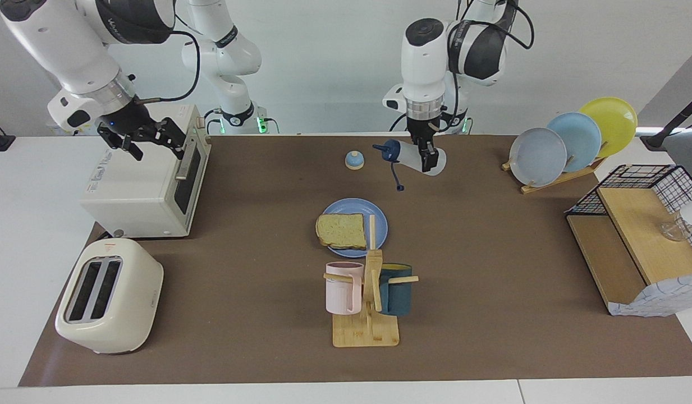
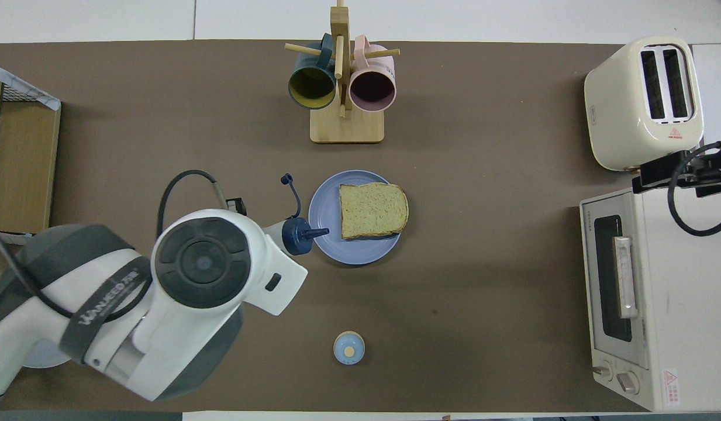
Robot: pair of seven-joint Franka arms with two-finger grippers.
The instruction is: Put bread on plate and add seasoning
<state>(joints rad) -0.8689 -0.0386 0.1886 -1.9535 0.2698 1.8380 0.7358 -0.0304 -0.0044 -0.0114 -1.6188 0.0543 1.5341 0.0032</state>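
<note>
The bread (image 1: 342,230) (image 2: 373,210) lies flat on the blue plate (image 1: 380,220) (image 2: 326,219) in the middle of the mat. My left gripper (image 1: 427,156) is shut on the seasoning (image 1: 413,157) (image 2: 295,235) and holds it on its side in the air. The bottle's navy cap hangs open on its strap, and the nozzle points toward the bread. In the overhead view the nozzle reaches the plate's rim. My right gripper (image 1: 149,140) (image 2: 679,174) hangs open and holds nothing, over the toaster oven.
A blue-domed bell (image 1: 354,160) (image 2: 348,348) stands nearer to the robots than the plate; a mug tree (image 1: 368,297) stands farther. Toaster oven (image 1: 149,174) and toaster (image 1: 107,294) sit at the right arm's end. A plate rack (image 1: 570,140) and wire shelf (image 1: 637,235) sit at the left arm's end.
</note>
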